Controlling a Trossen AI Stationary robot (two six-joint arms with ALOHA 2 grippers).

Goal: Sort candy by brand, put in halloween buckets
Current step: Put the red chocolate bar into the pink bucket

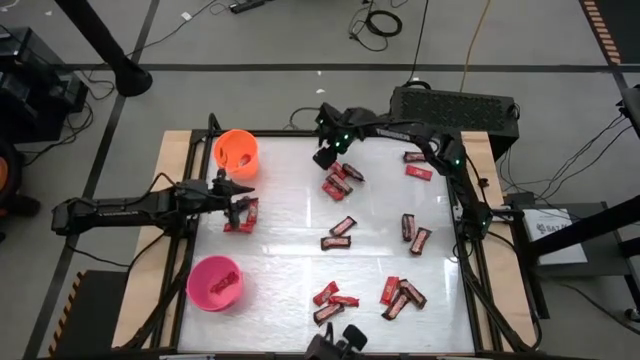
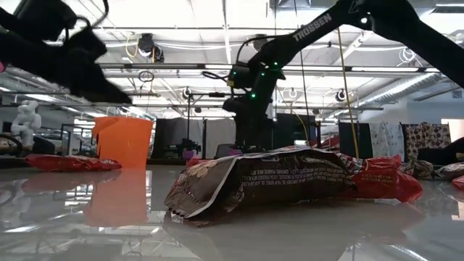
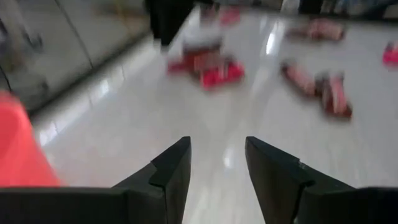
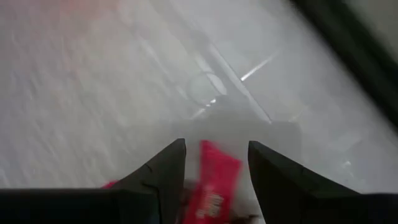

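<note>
Red and dark wrapped candy lies scattered flat on the white table (image 1: 290,240). The orange bucket (image 1: 236,152) stands at the far left and the pink bucket (image 1: 214,282) at the near left, with a red bar (image 1: 226,283) inside. My right gripper (image 4: 216,142) hangs open, pointing steeply down over a cluster of bars (image 1: 338,182) at the far middle. A red bar (image 4: 214,180) shows between its fingers with a gap on each side. My left gripper (image 3: 217,140) stands open and empty beside the orange bucket (image 3: 18,149), above a few bars (image 1: 240,215).
More bars lie at the far right (image 1: 415,165), the middle (image 1: 340,232), the right (image 1: 414,232) and along the near edge (image 1: 335,300), (image 1: 398,295). A dark bar (image 2: 268,181) lies right in front of the low camera. The table's middle left holds a few red bars.
</note>
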